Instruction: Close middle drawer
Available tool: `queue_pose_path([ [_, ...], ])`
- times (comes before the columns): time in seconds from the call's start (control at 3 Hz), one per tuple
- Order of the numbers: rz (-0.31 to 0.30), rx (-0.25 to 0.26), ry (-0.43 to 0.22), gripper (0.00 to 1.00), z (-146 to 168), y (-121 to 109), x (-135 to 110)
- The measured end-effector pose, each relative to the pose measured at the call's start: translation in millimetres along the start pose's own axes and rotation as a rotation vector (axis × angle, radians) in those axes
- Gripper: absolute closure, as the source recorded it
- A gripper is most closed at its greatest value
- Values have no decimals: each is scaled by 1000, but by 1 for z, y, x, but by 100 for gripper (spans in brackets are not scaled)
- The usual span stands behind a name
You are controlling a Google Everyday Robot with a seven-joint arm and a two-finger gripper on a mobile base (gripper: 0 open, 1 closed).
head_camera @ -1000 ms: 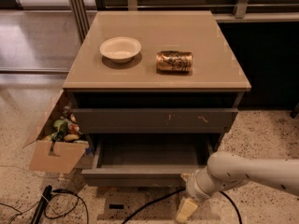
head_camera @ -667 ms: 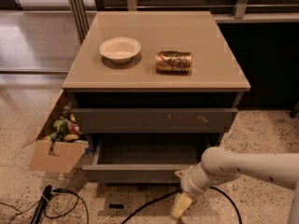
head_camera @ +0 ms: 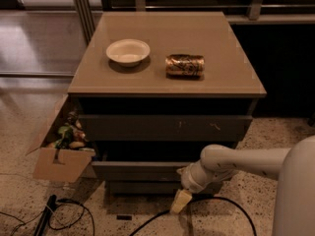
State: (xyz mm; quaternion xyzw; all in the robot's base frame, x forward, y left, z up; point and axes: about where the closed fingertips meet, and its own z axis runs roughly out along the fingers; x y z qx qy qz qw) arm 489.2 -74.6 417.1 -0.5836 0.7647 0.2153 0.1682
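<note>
gripper: low before the cabinet, just below the middle drawer, partly hidden by its wrist
middle drawer: right end hidden behind the arm
arm: cut off at right edge
can: label unreadable
cardboard box: contents indistinct

gripper low, just before middle drawer front | left flank – cardboard box | floor – cables | front's left half free
</note>
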Motion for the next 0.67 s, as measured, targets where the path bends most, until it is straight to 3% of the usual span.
queue_pose_path([
  [0.33,-8,119,15,0,12,-61,-14],
  [0.67,-8,119,15,0,12,-61,-14],
])
